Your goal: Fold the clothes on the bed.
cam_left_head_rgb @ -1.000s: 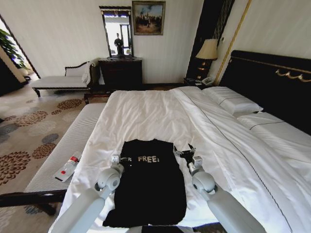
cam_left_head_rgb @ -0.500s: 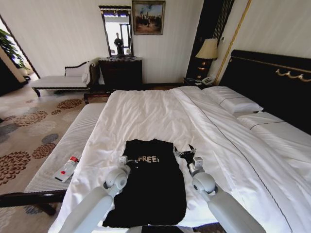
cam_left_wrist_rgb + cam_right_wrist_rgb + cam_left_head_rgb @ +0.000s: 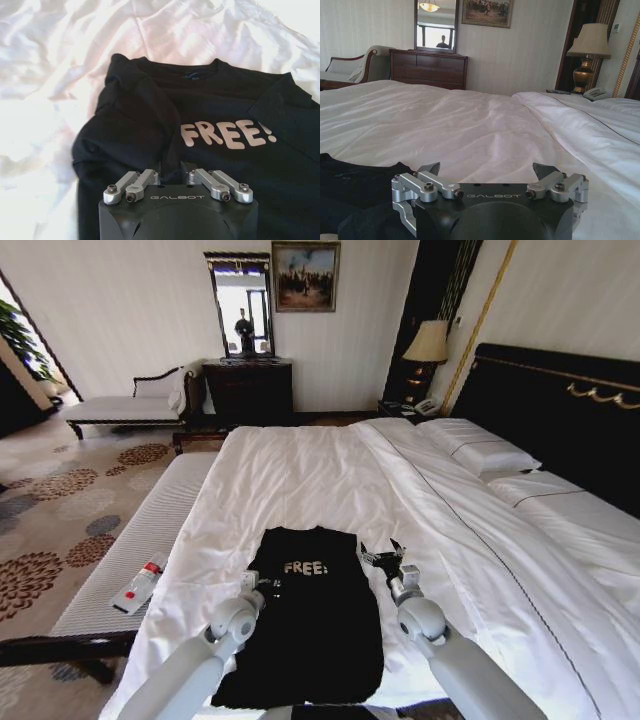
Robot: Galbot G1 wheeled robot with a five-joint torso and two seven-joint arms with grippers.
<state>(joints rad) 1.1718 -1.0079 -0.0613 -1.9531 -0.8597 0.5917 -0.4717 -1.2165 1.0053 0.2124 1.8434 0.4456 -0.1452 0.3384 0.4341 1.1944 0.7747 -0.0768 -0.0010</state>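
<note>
Item: black "FREE!" T-shirt [image 3: 312, 625], lying flat on the white duvet [image 3: 300, 485] near the foot edge of the bed [image 3: 560, 530], collar toward the far side, lettering up. Both sleeves look turned in over the body; the lower half is not yet folded up, so the task reads as part done.

Item: left gripper [image 3: 262, 586], at the shirt's left edge just below the lettering. In the left wrist view [image 3: 175, 177] its jaws stand narrow, nearly together, over black cloth; whether any cloth is pinched between them cannot be told.

Item: right gripper [image 3: 381, 558], just beside the shirt's right edge, over the duvet, near the collar end. In the right wrist view [image 3: 487, 172] its jaws are spread wide and hold nothing.

Risks, as judged:
- Left jaws may catch the duvet along with the shirt, since the cloth lies thin on soft bedding; the fold would drag the cover.
- The turned-in left sleeve may flop open if the edge is lifted unevenly.
- Grippers sit at unequal heights along the shirt, inviting a skewed fold.

Containers: a plastic bottle on the bench.
</note>
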